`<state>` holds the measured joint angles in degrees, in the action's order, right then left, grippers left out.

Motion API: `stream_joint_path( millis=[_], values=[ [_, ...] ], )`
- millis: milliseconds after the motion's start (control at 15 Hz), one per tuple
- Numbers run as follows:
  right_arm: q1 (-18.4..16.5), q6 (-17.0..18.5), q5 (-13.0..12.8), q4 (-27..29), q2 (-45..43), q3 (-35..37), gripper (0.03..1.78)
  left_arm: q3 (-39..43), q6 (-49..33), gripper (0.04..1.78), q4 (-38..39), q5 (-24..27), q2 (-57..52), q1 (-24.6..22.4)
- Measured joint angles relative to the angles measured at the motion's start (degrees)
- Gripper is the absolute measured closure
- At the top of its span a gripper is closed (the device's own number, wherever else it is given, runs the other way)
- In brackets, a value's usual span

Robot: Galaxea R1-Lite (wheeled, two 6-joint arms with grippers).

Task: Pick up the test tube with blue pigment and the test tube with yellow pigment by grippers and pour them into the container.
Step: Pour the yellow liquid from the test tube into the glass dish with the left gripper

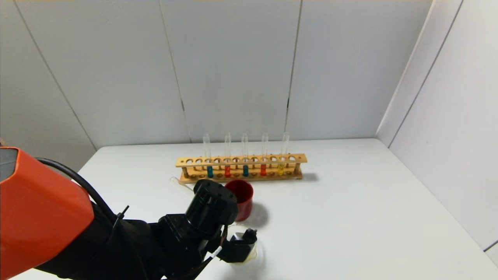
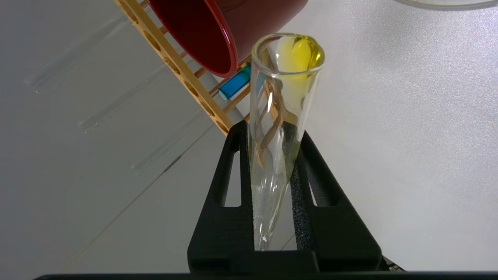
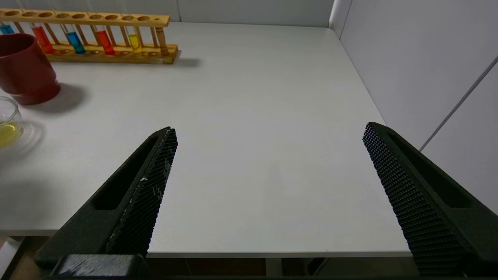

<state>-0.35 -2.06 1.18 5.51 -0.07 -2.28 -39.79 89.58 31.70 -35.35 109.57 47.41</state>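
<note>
Up close at the left wrist, the left gripper (image 2: 274,202) has its jaws clamped on the test tube with yellow pigment (image 2: 278,128), glass pinched between the black pads, a bright yellow pool sitting at the tube's open mouth. From the head view that left gripper (image 1: 237,249) hangs low over the near part of the white counter (image 1: 350,217), right above the container (image 1: 255,252), whose clear rim peeks out beside the black hand. From the right wrist, the container (image 3: 8,122) shows a yellow puddle in its bottom. Just behind it stands a red cup (image 1: 240,198), and behind that the wooden rack (image 1: 241,167) with five tubes upright: blue, orange-red, blue, orange-red, pale yellow. The test tube with blue pigment (image 1: 245,161) is in the rack, middle of the row, with its twin off to the left end. Over on the right, the right gripper (image 3: 268,194) is parked at the counter's near edge, jaws spread wide, holding nothing.
</note>
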Motion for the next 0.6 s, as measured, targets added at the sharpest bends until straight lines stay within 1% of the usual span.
stream_joint_path(
  millis=[600],
  values=[
    [0.0, 0.0, 0.0, 0.0, 0.0, 0.0, 0.07, -0.2, 0.7, 1.49, 0.0, -0.2, 0.6, 0.0]
  ],
)
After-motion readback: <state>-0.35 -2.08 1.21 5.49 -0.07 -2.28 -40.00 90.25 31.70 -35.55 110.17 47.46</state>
